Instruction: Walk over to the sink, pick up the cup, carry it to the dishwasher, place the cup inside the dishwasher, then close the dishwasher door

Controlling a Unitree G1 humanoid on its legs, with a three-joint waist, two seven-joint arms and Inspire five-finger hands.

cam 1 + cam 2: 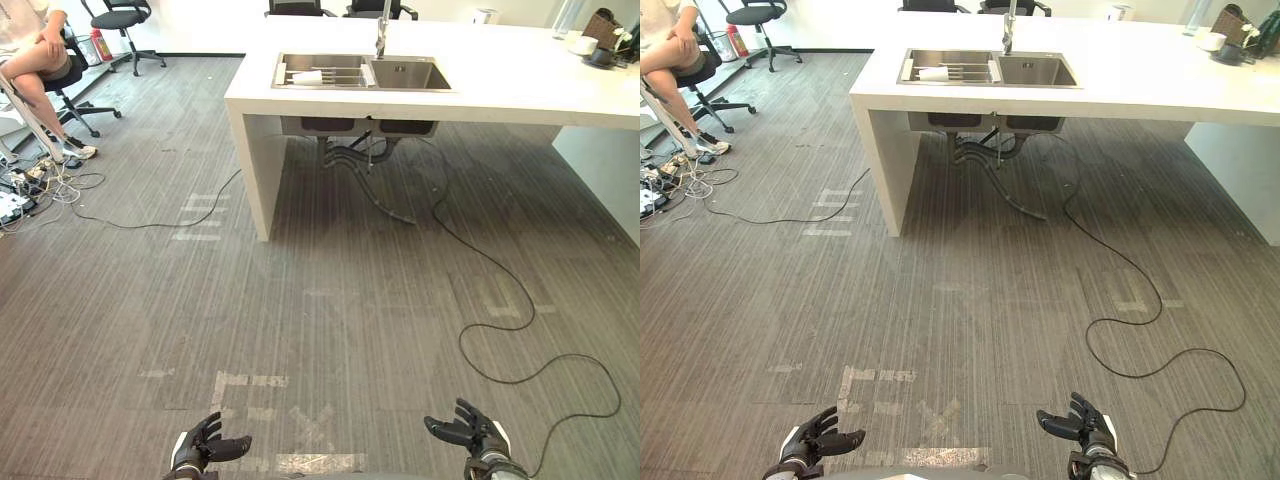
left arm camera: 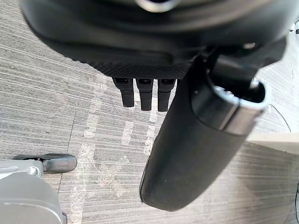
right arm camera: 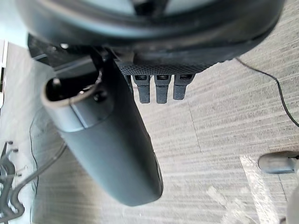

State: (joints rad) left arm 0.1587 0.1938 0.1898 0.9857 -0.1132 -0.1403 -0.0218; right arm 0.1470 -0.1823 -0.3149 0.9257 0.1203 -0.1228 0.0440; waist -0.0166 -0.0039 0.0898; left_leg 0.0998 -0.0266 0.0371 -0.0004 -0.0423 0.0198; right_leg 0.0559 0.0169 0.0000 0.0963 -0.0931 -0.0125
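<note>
Carpet of grey striped weave [image 1: 350, 300] is stretching out below. At far left a person [image 1: 30, 45] is sitting on a black office chair [image 1: 66, 82]. The dark left hand [image 1: 205, 447] is hovering low over the floor, fingers loose and spread, holding nothing. Well beyond, the long white worktop [image 1: 500, 85] is carrying a twin-basin steel sink [image 1: 360, 72]. Its left basin is holding a wire rack [image 1: 340, 72], and the small white cup [image 1: 308, 76] is lying there, seemingly on its side, long axis running left to right. Which way its mouth is pointing is too small to tell. The dark right hand [image 1: 465, 432] is likewise hanging open and empty. At far right a brown wicker basket [image 1: 603, 28] is sitting on the worktop.
</note>
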